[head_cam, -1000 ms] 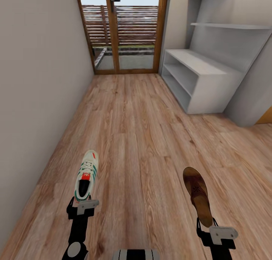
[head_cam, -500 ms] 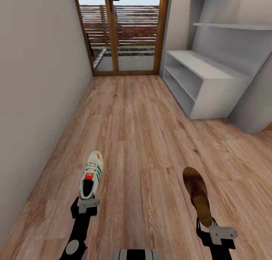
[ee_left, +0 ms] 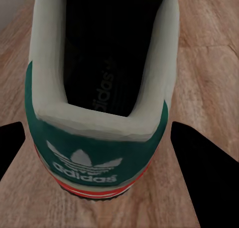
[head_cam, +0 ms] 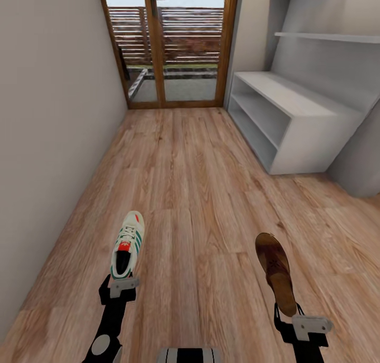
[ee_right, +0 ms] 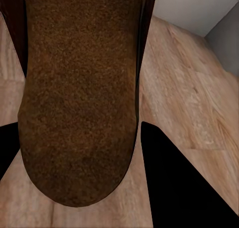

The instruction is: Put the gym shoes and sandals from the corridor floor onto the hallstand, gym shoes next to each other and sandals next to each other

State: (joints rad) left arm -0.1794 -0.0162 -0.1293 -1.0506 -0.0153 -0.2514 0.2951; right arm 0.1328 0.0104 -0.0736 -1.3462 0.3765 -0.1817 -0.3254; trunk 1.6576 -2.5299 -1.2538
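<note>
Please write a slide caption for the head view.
Left gripper holds gym shoe, right gripper a sandal.

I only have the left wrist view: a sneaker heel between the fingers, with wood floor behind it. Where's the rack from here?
Observer: The rack stands ahead on the right side of the corridor, short of the glass door.
Operator: What's the right tool doing?
Observer: The right tool grips a sandal by its near end, with the far end pointing ahead.
Operator: Which way do the rack's shelves open?
Observer: Its two open levels face into the corridor, toward the left wall.
</note>
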